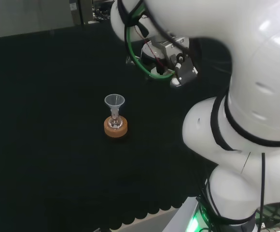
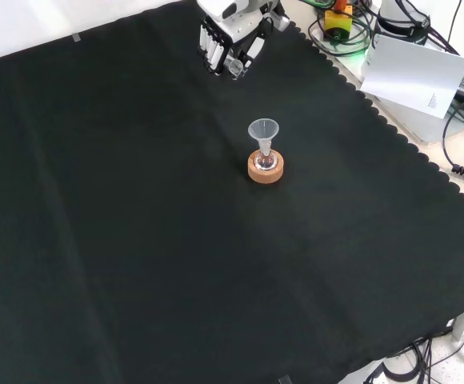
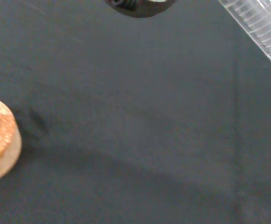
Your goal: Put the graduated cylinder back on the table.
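In the front view, a small flask carrying a funnel [image 2: 263, 128] is standing on a cork ring [image 2: 265, 168] mid-tabletop [image 2: 120, 240]. Beyond it, by the far edge, the hand [image 2: 230, 44] is hovering with fingers curling, seemingly gripping the graduated cylinder [image 3: 259, 28]. The cylinder is lying tilted in the wrist view; lowered that way, it is likely tipping over or knocking the funnel.

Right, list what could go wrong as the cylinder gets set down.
1. The graduated cylinder lies slanted across the wrist view; set down tilted, it may topple.
2. The funnel sits high on a small flask in its cork ring, below the hand in the front view; a nudge could tip it.
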`<move>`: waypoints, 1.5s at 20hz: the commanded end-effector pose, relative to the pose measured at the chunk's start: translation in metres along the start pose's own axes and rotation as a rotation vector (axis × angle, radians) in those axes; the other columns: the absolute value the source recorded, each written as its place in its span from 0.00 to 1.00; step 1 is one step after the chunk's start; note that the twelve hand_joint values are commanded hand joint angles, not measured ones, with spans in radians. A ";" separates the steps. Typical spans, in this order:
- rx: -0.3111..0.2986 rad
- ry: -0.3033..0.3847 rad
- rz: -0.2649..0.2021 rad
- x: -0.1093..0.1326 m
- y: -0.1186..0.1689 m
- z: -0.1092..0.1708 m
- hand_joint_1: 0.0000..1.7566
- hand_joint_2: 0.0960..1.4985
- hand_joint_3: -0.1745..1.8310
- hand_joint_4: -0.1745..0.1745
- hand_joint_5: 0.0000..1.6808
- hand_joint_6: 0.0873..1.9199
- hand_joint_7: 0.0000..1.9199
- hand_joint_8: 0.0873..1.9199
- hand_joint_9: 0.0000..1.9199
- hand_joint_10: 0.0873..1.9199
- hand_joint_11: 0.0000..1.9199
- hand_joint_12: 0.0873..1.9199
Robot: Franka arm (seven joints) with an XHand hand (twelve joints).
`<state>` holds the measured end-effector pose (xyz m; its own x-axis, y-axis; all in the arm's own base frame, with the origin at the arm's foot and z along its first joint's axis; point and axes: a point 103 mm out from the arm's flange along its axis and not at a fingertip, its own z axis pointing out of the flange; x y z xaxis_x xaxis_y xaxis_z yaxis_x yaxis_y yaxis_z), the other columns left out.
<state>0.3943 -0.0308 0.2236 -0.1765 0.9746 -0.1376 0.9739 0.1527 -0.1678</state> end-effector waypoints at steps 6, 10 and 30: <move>-0.083 0.246 -0.035 0.009 0.033 0.014 0.71 0.69 0.09 0.56 0.64 0.47 0.61 0.32 0.77 0.00 0.64 0.34; -0.120 0.295 -0.052 0.012 0.056 0.014 0.71 0.69 0.09 0.56 0.64 0.47 0.60 0.32 0.77 0.00 0.64 0.34; -0.329 0.668 -0.144 0.006 0.173 0.064 0.71 0.69 0.09 0.55 0.63 0.48 0.59 0.34 0.76 0.00 0.64 0.34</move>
<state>0.5086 -0.0012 0.1605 -0.2477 0.8859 0.3922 0.9675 0.2475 0.0520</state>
